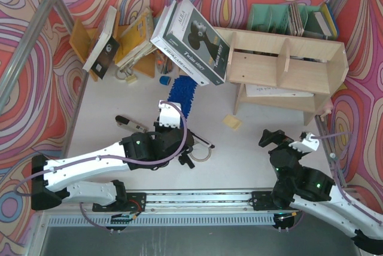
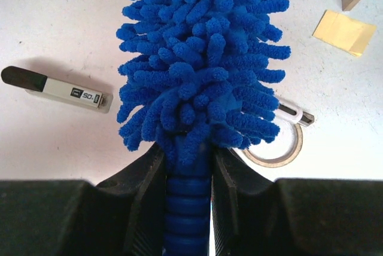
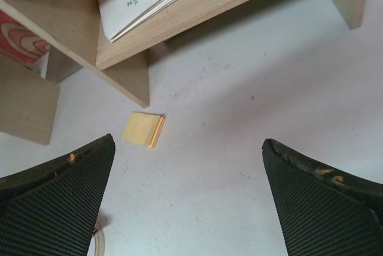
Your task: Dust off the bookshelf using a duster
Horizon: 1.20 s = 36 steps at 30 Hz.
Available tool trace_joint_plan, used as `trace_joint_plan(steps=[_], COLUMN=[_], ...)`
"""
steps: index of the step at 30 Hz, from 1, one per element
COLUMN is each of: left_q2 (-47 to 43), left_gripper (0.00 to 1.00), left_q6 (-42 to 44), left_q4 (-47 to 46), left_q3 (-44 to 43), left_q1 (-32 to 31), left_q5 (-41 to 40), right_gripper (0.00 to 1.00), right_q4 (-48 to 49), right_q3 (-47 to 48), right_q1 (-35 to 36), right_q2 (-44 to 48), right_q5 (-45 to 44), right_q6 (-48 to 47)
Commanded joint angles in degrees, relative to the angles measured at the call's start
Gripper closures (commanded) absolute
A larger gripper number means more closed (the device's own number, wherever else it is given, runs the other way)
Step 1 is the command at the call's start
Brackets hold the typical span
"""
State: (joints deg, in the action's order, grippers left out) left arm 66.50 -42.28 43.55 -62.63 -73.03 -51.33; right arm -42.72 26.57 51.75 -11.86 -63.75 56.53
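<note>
The bright blue duster (image 1: 181,94) lies pointing away from the arms toward the leaning books. Its fluffy head (image 2: 200,58) fills the left wrist view. My left gripper (image 1: 171,128) is shut on the duster's ribbed blue handle (image 2: 188,202), just below the head, with both jaws pressed against it. The pale plywood bookshelf (image 1: 287,67) stands at the back right, papers lying on its lower board (image 3: 197,2). My right gripper (image 1: 276,142) hovers in front of the shelf. It stands wide open (image 3: 187,143) over bare table with nothing between its fingers.
A yellow sticky-note pad (image 1: 232,122) lies by the shelf's left foot (image 3: 128,79). A tape ring (image 2: 272,151) and a white-and-black marker (image 2: 60,91) lie beside the duster. Large white books (image 1: 191,40) lean at the back, next to an orange rack (image 1: 128,43). A green file holder (image 1: 281,17) stands behind the shelf.
</note>
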Motion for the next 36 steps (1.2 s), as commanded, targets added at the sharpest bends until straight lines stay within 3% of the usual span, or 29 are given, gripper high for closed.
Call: trace_joint_plan(steps=[1, 5, 14, 25, 36], left_q2=[-0.01, 2.98, 7.54, 1.59, 5.81], left_gripper=[1.00, 1.00, 1.00, 1.00, 1.00], left_q6=[-1.98, 1.16, 2.91, 3.02, 1.86], left_q4=[1.49, -2.86, -9.23, -2.81, -5.53], left_q3=[1.49, -0.18, -3.61, -0.14, -1.39], left_q1=[1.84, 1.82, 1.64, 1.73, 1.67], left_q5=[-2.74, 2.56, 7.72, 1.19, 6.11], right_gripper=[0.01, 0.01, 0.01, 0.01, 0.01], right_q4=[14.43, 18.13, 16.61, 16.39, 16.24], right_q3=[-3.47, -4.83, -4.04, -3.86, -3.89], right_q1=[0.28, 0.23, 0.27, 0.26, 0.24], right_q2=[1.83, 0.65, -3.37, -4.02, -5.02], right_q5=[1.71, 2.03, 0.56, 0.12, -0.12], right_q6=[-12.57, -15.23, -12.76, -12.40, -11.88])
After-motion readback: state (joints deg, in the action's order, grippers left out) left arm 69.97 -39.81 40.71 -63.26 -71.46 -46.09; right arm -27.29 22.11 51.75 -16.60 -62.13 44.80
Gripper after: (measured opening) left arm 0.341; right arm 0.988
